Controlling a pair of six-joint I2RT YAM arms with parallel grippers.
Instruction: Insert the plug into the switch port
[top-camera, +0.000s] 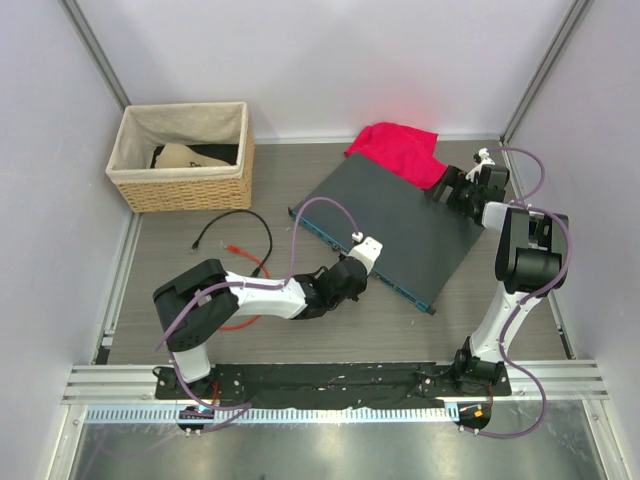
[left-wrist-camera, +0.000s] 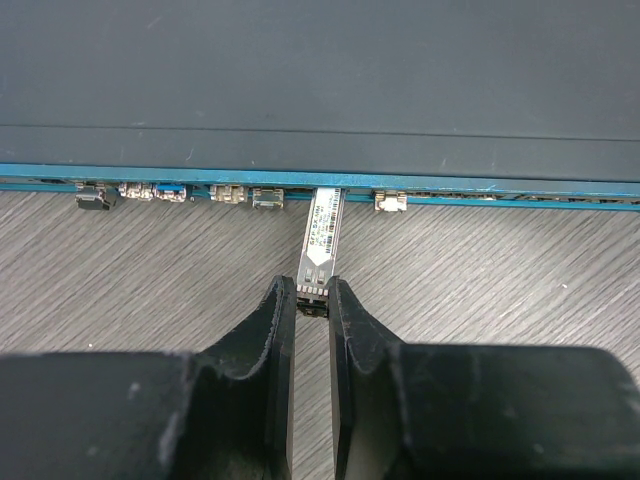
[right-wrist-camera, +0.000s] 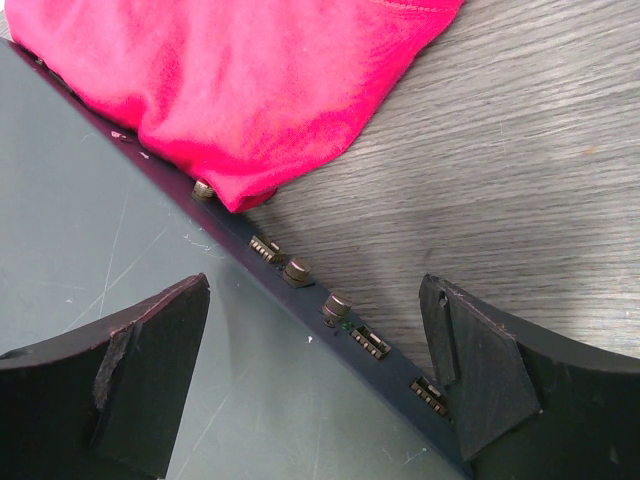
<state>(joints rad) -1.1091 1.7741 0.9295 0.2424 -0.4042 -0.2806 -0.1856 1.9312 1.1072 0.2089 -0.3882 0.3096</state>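
The switch is a flat dark-grey box (top-camera: 395, 225) lying at an angle in the middle of the table, with a teal front face (left-wrist-camera: 450, 185) lined with small ports. A silver plug (left-wrist-camera: 320, 240) lies pointing into one switch port (left-wrist-camera: 328, 192), its front end inside the socket. My left gripper (left-wrist-camera: 312, 290) is shut on the plug's rear end, and it shows at the switch's front edge in the top view (top-camera: 352, 275). My right gripper (right-wrist-camera: 315, 340) is open and straddles the switch's back edge, near its far right corner in the top view (top-camera: 458, 188).
A red cloth (top-camera: 395, 150) lies over the switch's far corner, close to my right gripper (right-wrist-camera: 250, 90). A woven basket (top-camera: 180, 185) stands at the back left. A black cable (top-camera: 235, 222) and an orange cable (top-camera: 240, 320) lie left of the switch.
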